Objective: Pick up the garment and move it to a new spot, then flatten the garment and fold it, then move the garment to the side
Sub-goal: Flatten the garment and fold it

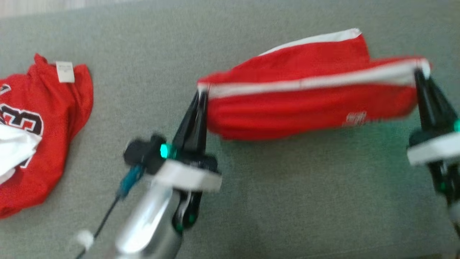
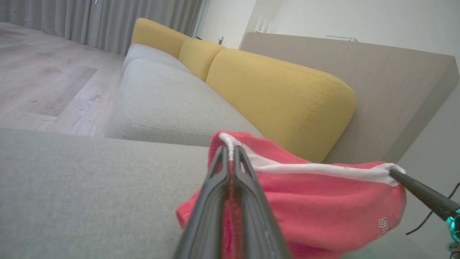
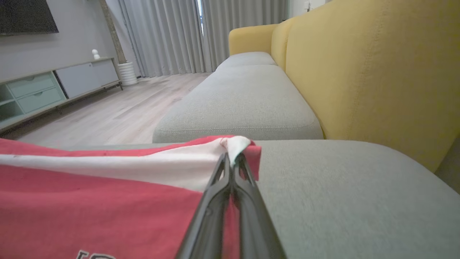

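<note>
A red jersey (image 1: 43, 136) is seen at the grey cushion's (image 1: 287, 194) left end. Over the cushion's right half, the red garment (image 1: 309, 108) (white stripe up) is stretched. It is pinched at one corner by the left gripper (image 1: 202, 94) and at the other by the right gripper (image 1: 418, 73).

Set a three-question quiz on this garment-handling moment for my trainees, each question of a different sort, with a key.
1. True or false: the left gripper and the right gripper are both shut on the red garment.
2. What lies on the grey seat at the head view's left? A. red jersey; B. towel; C. box.
3. Fill in: the sofa's back cushions are ____.
Key: 1 true; 2 A; 3 yellow.
</note>
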